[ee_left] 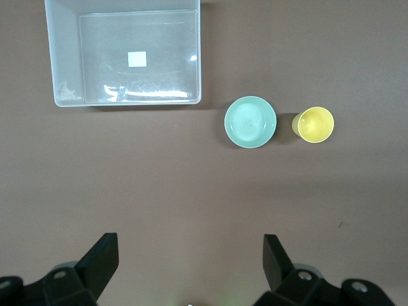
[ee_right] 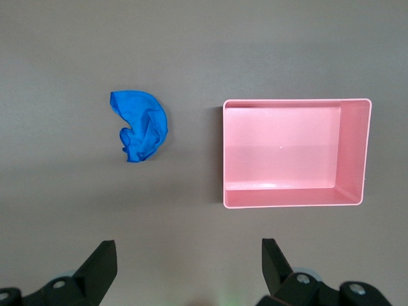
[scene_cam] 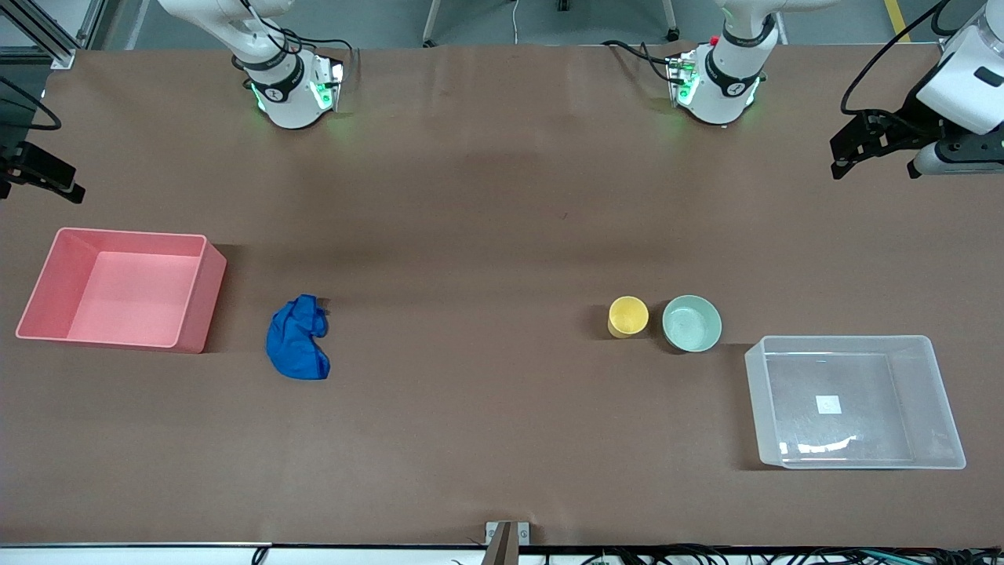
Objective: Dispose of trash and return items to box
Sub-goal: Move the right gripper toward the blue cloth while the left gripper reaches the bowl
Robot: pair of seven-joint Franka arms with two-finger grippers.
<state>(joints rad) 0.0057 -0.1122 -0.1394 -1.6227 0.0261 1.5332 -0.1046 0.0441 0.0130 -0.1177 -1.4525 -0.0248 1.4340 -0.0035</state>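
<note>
Both arms parked high and waiting, nothing grasped. Left gripper (ee_left: 190, 255) spread wide and empty over bare brown table (scene_cam: 486, 235) at the left arm's end, its dark fingers (scene_cam: 851, 149) just visible at the edge of the front view. Right gripper (ee_right: 189, 258) likewise released, splayed over bare table at the right arm's end; only a dark sliver of it (scene_cam: 39, 176) in the front view. Crumpled royal-blue cloth wad (scene_cam: 298, 338) lying on the table just beside the empty pink bin (scene_cam: 200, 294), apart from it, toward the right arm's end. Yellow cup (scene_cam: 628, 316) and pale mint-green bowl (scene_cam: 691, 323) upright, side by side with a narrow gap, near the clear plastic tub (scene_cam: 937, 392) at the left arm's end, bowl closer to the tub. Tub empty, small white label (scene_cam: 828, 404) on its floor. Left wrist view: tub (ee_left: 60, 64), bowl (ee_left: 250, 122), cup (ee_left: 313, 124) only. Right wrist view: cloth (ee_right: 140, 132) and bin (ee_right: 354, 150) only. All five together in the front view alone.
</note>
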